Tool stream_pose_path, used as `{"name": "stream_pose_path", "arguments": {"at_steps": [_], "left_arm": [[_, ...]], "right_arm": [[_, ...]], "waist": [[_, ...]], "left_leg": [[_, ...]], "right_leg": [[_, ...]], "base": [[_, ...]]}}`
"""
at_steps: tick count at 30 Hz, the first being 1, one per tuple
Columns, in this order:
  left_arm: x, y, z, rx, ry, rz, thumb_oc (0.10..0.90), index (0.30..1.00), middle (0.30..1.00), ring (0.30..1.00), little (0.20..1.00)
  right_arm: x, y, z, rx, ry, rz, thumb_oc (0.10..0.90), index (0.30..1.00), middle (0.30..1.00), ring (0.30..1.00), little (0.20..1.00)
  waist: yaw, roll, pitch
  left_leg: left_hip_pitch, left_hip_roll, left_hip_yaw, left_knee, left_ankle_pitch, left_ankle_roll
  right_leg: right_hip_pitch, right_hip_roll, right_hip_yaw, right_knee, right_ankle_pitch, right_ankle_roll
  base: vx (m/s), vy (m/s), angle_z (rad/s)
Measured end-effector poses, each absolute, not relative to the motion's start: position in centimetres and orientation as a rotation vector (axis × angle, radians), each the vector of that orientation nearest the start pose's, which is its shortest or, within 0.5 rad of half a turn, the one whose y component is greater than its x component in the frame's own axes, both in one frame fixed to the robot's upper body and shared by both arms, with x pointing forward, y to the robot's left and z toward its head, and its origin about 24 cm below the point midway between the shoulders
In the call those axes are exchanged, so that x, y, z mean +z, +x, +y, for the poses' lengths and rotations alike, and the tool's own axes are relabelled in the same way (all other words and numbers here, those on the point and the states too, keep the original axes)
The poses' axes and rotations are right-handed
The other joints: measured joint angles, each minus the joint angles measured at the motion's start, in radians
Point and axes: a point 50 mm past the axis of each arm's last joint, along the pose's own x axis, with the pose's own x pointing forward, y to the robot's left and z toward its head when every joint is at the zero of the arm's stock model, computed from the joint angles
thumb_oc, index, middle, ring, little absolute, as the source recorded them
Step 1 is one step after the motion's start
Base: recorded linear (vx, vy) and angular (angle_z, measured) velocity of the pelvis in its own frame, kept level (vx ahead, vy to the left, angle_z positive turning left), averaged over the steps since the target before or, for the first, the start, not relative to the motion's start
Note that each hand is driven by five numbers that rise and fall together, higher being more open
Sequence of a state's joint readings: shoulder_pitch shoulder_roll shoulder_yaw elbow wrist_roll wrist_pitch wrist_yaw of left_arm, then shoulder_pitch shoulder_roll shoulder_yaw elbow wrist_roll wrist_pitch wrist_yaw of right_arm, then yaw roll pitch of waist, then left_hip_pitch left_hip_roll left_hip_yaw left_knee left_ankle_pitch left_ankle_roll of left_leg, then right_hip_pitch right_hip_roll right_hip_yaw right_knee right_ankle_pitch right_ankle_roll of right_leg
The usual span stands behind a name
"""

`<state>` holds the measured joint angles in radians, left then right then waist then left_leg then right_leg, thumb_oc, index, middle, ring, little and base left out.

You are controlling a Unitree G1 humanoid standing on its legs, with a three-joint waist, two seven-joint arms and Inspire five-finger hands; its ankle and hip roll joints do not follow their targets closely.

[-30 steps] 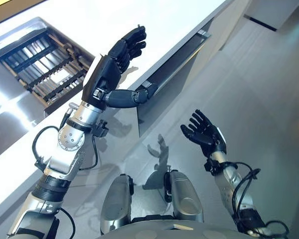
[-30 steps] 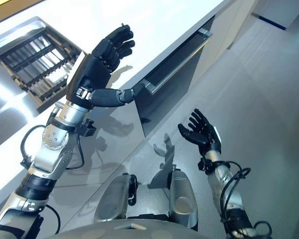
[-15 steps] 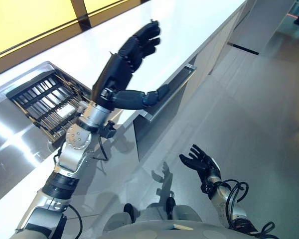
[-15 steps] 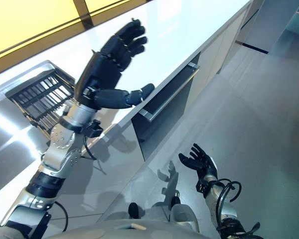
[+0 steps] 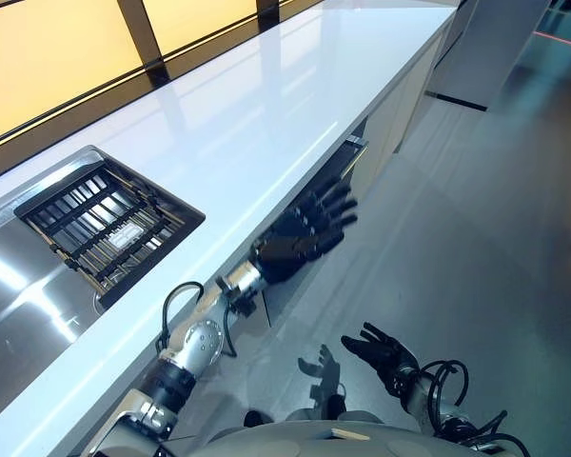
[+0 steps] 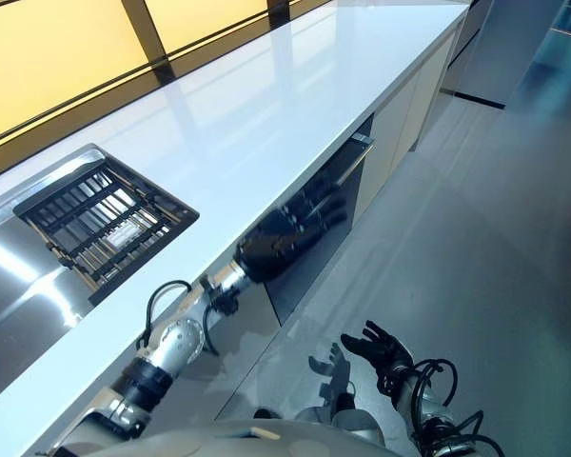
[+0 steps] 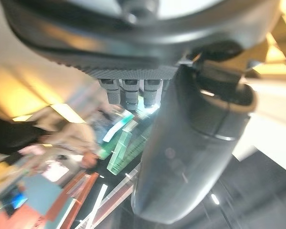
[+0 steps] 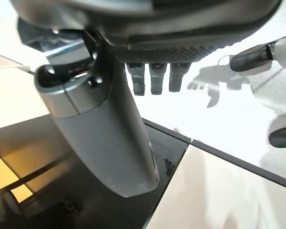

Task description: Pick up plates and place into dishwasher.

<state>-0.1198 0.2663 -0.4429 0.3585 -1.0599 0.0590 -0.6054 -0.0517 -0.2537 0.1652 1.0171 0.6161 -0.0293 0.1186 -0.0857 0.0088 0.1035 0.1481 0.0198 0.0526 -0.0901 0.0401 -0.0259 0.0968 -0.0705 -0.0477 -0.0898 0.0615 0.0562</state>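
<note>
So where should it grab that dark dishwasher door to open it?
Probably the silver bar handle along the top edge of the dishwasher door, just under the countertop. It stands off the panel, so fingers could hook it from the front. The open left hand is already near.

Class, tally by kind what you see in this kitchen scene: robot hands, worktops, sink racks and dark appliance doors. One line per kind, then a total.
Dark robot hands: 2 (left hand, right hand)
Long white worktop: 1
Black slatted sink rack: 1
Dark appliance door with metal bar handle: 1
Total: 5
</note>
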Motion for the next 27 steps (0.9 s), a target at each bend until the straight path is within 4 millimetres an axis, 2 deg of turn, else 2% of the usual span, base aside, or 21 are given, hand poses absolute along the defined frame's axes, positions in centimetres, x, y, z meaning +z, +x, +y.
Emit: {"name": "stream_pose_path", "arguments": {"at_steps": [2, 4, 7, 10, 18, 23, 27], "left_arm": [[-4.0, 22.2, 10.7, -0.713, -0.747, 0.416, 0.8, 0.9, 0.9, 0.9, 0.9], [-7.6, 20.1, 12.7, -0.622, -0.592, 0.569, 0.8, 0.9, 0.9, 0.9, 0.9], [-10.8, 16.8, 15.3, -0.553, -0.406, 0.74, 0.8, 0.9, 0.9, 0.9, 0.9], [-12.8, 14.5, 16.9, -0.53, -0.234, 0.872, 0.8, 0.9, 0.9, 0.9, 0.9], [-15.7, 10.2, 18.5, -0.42, -0.022, 1.105, 0.8, 0.9, 0.9, 0.9, 0.9], [-16.2, 9.7, 20.2, -0.311, 0.25, 1.155, 0.8, 0.9, 0.9, 0.9, 0.9], [-16.8, 7.9, 21.3, -0.132, 0.28, 1.271, 0.8, 0.9, 0.9, 0.9, 0.9]], "right_arm": [[-13.6, 15.4, -21.9, -0.162, 0.295, 0.906, 0.8, 0.9, 0.9, 0.9, 0.9], [-14.0, 15.0, -21.8, -0.155, 0.289, 0.937, 0.8, 0.9, 0.9, 0.9, 0.9], [-14.5, 14.2, -21.7, -0.166, 0.295, 0.98, 0.8, 0.9, 0.9, 0.9, 0.9], [-14.9, 13.3, -21.5, -0.175, 0.3, 1.025, 0.8, 0.9, 0.9, 0.9, 0.9], [-16.2, 11.0, -20.0, -0.137, 0.272, 1.16, 0.8, 0.9, 0.9, 0.9, 0.9], [-16.7, 9.4, -20.0, -0.114, 0.174, 1.263, 0.8, 0.9, 0.9, 0.9, 0.9], [-16.8, 9.1, -20.2, -0.131, 0.138, 1.286, 0.8, 0.9, 0.9, 0.9, 0.9]], "waist": [[0.002, -0.004, -0.011], [0.01, -0.013, -0.02], [0.017, -0.023, -0.026], [0.035, -0.024, -0.028], [0.036, -0.02, -0.078], [0.035, -0.011, -0.102], [0.037, -0.006, -0.111]], "left_leg": [[0.0, 0.002, 0.004, -0.003, -0.001, -0.001], [0.001, 0.008, 0.009, -0.003, -0.001, -0.002], [0.001, 0.011, 0.011, -0.003, -0.001, -0.002], [0.0, 0.01, 0.011, -0.003, -0.001, -0.002], [0.0, 0.011, 0.011, -0.004, -0.002, -0.002], [-0.001, 0.013, 0.005, -0.004, -0.004, 0.0], [-0.002, 0.015, -0.003, -0.004, -0.003, -0.002]], "right_leg": [[-0.002, 0.001, 0.003, 0.0, 0.0, 0.0], [-0.003, 0.002, 0.007, -0.001, 0.0, 0.0], [-0.004, 0.004, 0.006, -0.001, 0.0, 0.0], [-0.004, 0.003, 0.004, -0.001, 0.0, 0.0], [-0.004, 0.004, 0.005, -0.001, 0.0, -0.002], [-0.002, 0.005, 0.0, -0.005, 0.0, -0.001], [0.0, 0.006, -0.006, -0.006, -0.002, 0.0]], "base": [[0.04, -0.016, -0.06], [0.04, -0.016, -0.05], [0.01, -0.005, -0.01], [0.03, 0.001, 0.02], [0.02, 0.004, 0.0], [0.0, 0.001, 0.0], [0.0, 0.004, 0.04]]}}
